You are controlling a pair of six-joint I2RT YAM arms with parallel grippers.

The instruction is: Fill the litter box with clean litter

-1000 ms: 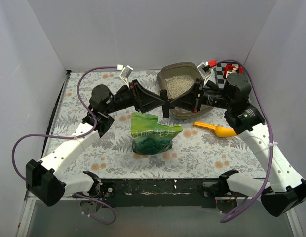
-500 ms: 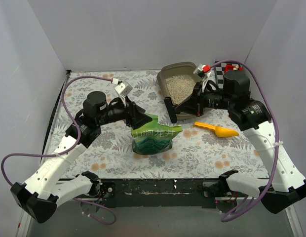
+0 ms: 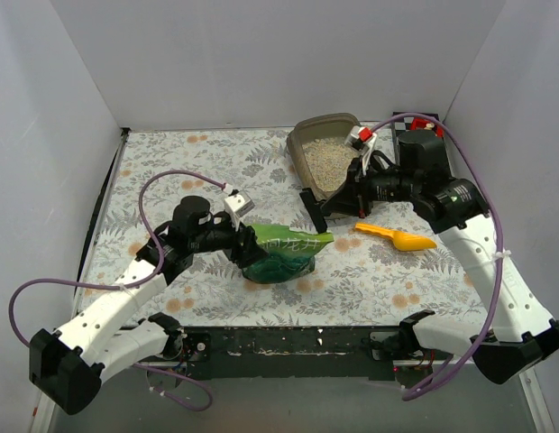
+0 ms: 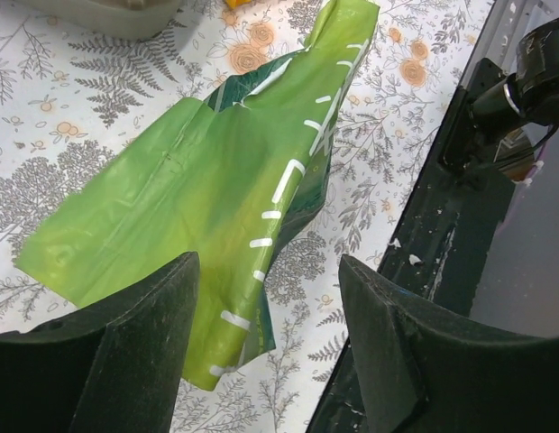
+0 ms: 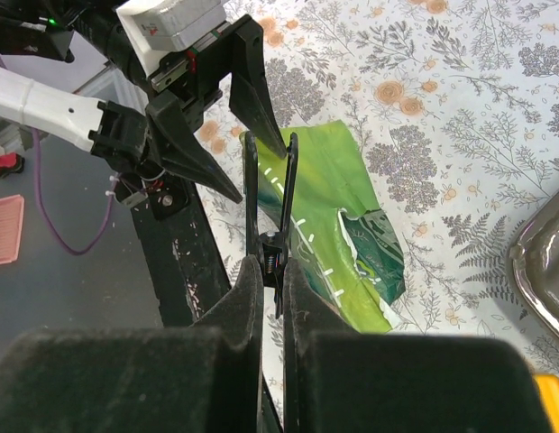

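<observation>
**Litter box** [image 3: 298, 142]: grey-brown tray at the far side of the desk [image 3: 171, 171]. It sits just beyond the right gripper [image 3: 326, 204] and slightly to that gripper's left. From the top view we record clean litter [image 3: 329, 158] spread pale over its floor. The right wrist view catches only a curved strip of its rim [image 5: 543, 262] at the frame edge, with no litter in sight. The left wrist view gives a grey corner [image 4: 108, 13] at the top.

**Right gripper** [image 5: 270, 280]: fingers pressed together on a thin black clip [image 5: 269, 212], which stands up past the fingertips. Only the wrist view shows us the clip's two slim arms. From above it reads as a small dark bar [image 3: 311, 209].

**Green bag** [image 3: 284, 253]: crinkled foil, below and ahead of the right gripper and directly in front of the left gripper [image 3: 248, 239]. The left wrist view shows its flap [image 4: 198, 198] lying flat, with white dashes along a fold.

**Left gripper** [image 4: 266, 266]: fingers held wide apart with the bag under the gap. We see nothing clamped. The right wrist view shows this gripper [image 5: 257, 171] from the front, at the bag's near edge [image 5: 343, 225].

**Scoop** [image 3: 397, 237]: yellow-orange, on the desk, beneath the right forearm and behind the right gripper.
</observation>
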